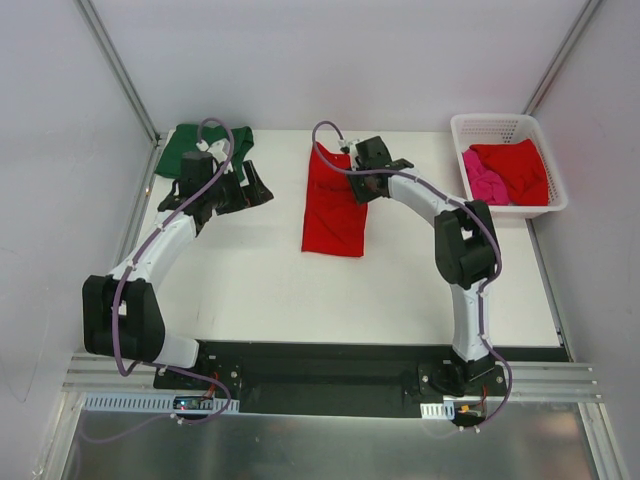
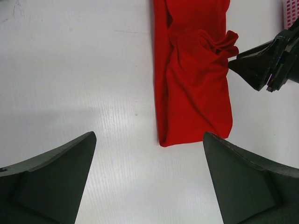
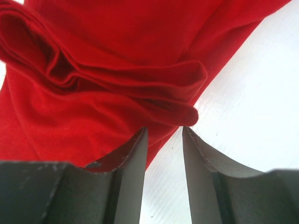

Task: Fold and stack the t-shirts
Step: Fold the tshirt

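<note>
Landmark: the folded red t-shirt [image 1: 335,205], a long narrow strip lying flat on the white surface [image 1: 260,290], running from the far side toward the arms.
Its right edge: bunched into soft ridges toward the far end; the rest of the strip lies smooth.
Right gripper [image 3: 164,128]: at that bunched edge, reaching in from the folded red t-shirt's right side. Its fingers [image 3: 133,158] stand a narrow gap apart with white surface showing between them. One finger lies over the cloth and the puckered fold sits right at the tips. I cannot tell whether any cloth is pinched.
Left gripper [image 2: 149,135]: to the left of the folded red t-shirt, apart from it and facing it. It is spread wide over bare surface and holds nothing.
Green t-shirt [image 1: 205,148]: well to the left of the folded red t-shirt and farther back. It is folded flat, and the left arm partly covers it.
Basket [image 1: 555,205]: white plastic lattice, well to the right of the folded red t-shirt, at about the level of its far end.
Second red t-shirt [image 1: 518,165]: crumpled inside the basket, on the side away from the folded red t-shirt.
Pink t-shirt [image 1: 482,180]: crumpled inside the basket, touching the second red t-shirt, on the side nearer the folded red t-shirt.
</note>
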Controlling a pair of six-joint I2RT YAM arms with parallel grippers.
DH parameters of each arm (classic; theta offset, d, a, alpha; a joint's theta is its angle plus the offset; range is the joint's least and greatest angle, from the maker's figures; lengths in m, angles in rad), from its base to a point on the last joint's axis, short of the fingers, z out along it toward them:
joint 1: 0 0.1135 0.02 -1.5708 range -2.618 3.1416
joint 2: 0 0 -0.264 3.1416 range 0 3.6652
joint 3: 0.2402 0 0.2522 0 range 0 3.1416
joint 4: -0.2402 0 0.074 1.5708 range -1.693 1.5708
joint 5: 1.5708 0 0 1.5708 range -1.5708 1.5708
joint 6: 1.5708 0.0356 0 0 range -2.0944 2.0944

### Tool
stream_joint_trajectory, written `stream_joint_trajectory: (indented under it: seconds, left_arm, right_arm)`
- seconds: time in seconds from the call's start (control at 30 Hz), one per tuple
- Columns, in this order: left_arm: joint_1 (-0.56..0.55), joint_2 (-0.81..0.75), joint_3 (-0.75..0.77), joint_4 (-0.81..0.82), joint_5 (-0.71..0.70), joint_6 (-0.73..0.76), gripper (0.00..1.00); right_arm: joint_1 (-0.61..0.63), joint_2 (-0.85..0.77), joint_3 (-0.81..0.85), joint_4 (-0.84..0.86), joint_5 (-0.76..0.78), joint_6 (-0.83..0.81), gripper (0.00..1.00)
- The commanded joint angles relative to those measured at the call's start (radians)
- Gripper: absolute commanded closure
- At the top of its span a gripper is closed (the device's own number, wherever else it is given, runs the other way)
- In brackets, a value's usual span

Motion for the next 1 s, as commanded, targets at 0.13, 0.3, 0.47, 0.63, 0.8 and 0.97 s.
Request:
stream_joint_trajectory:
  seconds: [0.13,0.3,0.47,0.63,0.8,0.97]
  left_arm:
    - [-0.007,0.019,0.014,0.035,0.014,0.010,0.01]
    - [-0.007,0.027,0.017,0.035,0.014,0.011,0.01]
    - [-0.007,0.028,0.016,0.035,0.010,0.013,0.01]
    - [-0.007,0.033,0.017,0.035,0.010,0.013,0.01]
    - [-0.005,0.039,0.020,0.033,0.010,0.013,0.01]
    - [-0.007,0.041,0.019,0.035,0.008,0.011,0.01]
  right_arm:
    - [-0.017,0.036,0.118,-0.042,-0.003,-0.048,0.61]
    - [-0.023,0.056,0.127,-0.045,-0.015,-0.051,0.61]
    - [-0.028,0.068,0.138,-0.048,-0.035,-0.050,0.61]
    - [-0.028,0.077,0.144,-0.056,-0.041,-0.048,0.61]
    - [-0.029,0.088,0.147,-0.060,-0.072,-0.048,0.61]
    - [-0.034,0.099,0.156,-0.063,-0.092,-0.039,0.61]
